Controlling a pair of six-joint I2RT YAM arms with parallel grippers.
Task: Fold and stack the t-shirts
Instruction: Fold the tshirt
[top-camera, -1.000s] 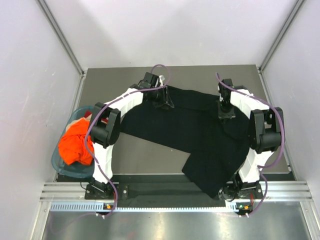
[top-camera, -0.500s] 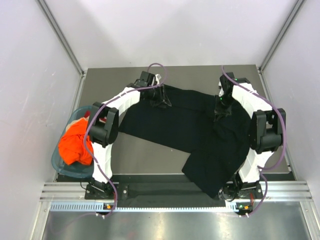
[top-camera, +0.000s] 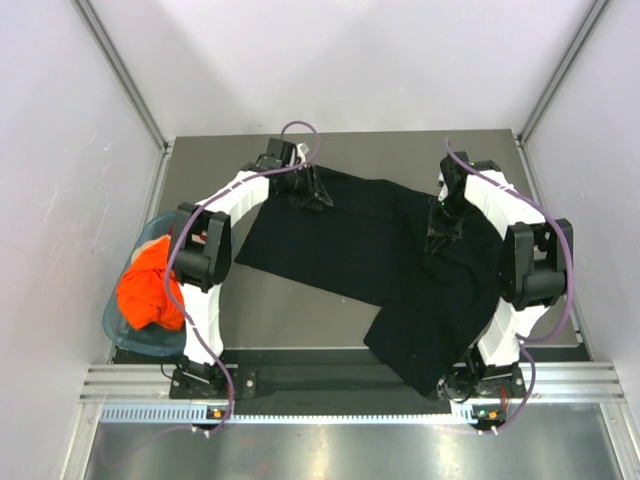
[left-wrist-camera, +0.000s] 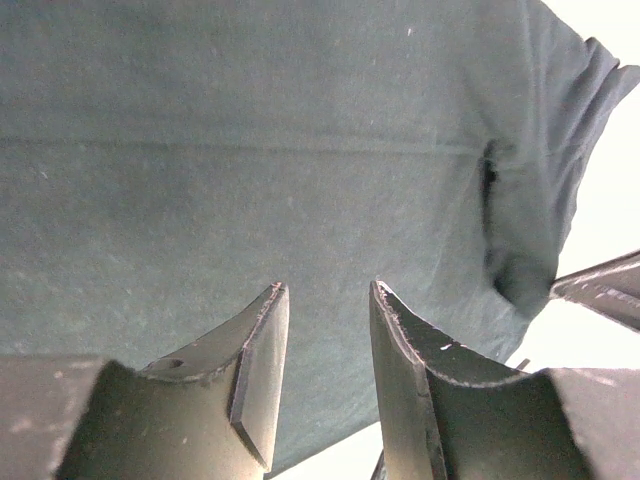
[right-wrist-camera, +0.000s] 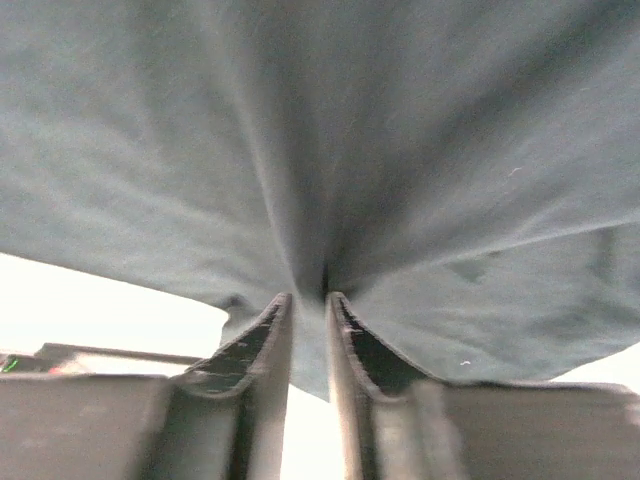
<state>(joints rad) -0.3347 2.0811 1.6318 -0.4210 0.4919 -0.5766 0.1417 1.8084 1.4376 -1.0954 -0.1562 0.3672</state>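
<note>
The black t-shirt (top-camera: 350, 240) lies spread across the table, with one part trailing toward the near right. My left gripper (top-camera: 308, 192) hovers over its far left corner. In the left wrist view this gripper (left-wrist-camera: 325, 290) is open, with black cloth (left-wrist-camera: 250, 150) under it. My right gripper (top-camera: 438, 237) is at the shirt's far right part. In the right wrist view its jaws (right-wrist-camera: 308, 297) stand narrow around a puckered fold of the black cloth (right-wrist-camera: 400, 120). The orange t-shirt (top-camera: 145, 285) is bunched up at the left.
A teal basket (top-camera: 118, 328) at the table's left edge holds the orange shirt. Both arms arch over the table from their bases at the near edge. Grey walls enclose the table at the left, the right and the back.
My left gripper has slid left along the shirt's far edge, still open. The right gripper has shifted slightly, and its jaws have eased a little around the fold.
</note>
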